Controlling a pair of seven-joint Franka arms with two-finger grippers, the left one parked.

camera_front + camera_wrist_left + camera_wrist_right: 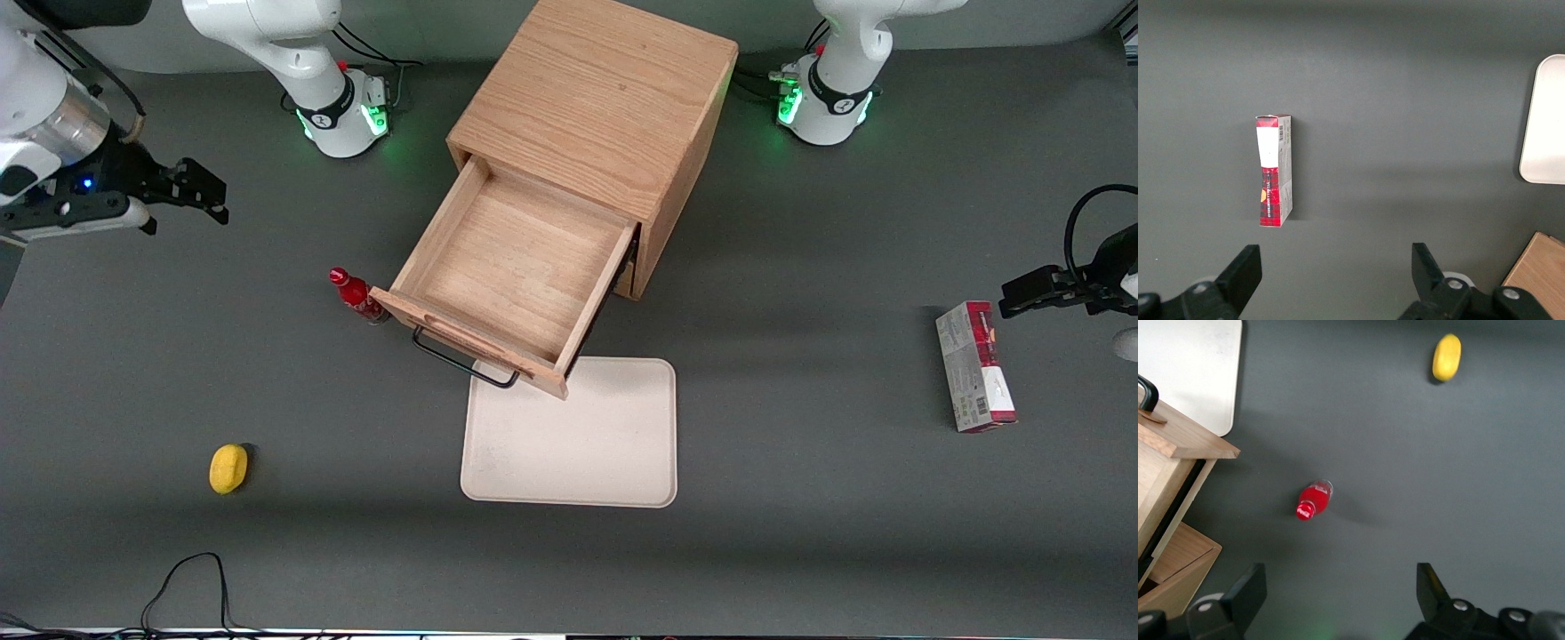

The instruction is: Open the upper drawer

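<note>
The upper drawer (511, 276) of the oak cabinet (596, 107) stands pulled far out, and its inside is bare wood. Its black wire handle (462, 363) hangs over the edge of a white tray (578, 444). The drawer's front corner (1185, 440) and handle end (1148, 392) show in the right wrist view, with the lower drawer's front (1175, 570) beneath. My gripper (197, 191) is open and empty, raised above the table toward the working arm's end, well away from the drawer. In the wrist view its fingers (1248, 590) spread wide over bare mat.
A red bottle (356, 296) stands beside the drawer's front corner, also in the right wrist view (1313, 501). A yellow lemon (228, 468) lies nearer the front camera. A red and grey carton (975, 366) lies toward the parked arm's end. Cables (191, 587) trail at the table's front edge.
</note>
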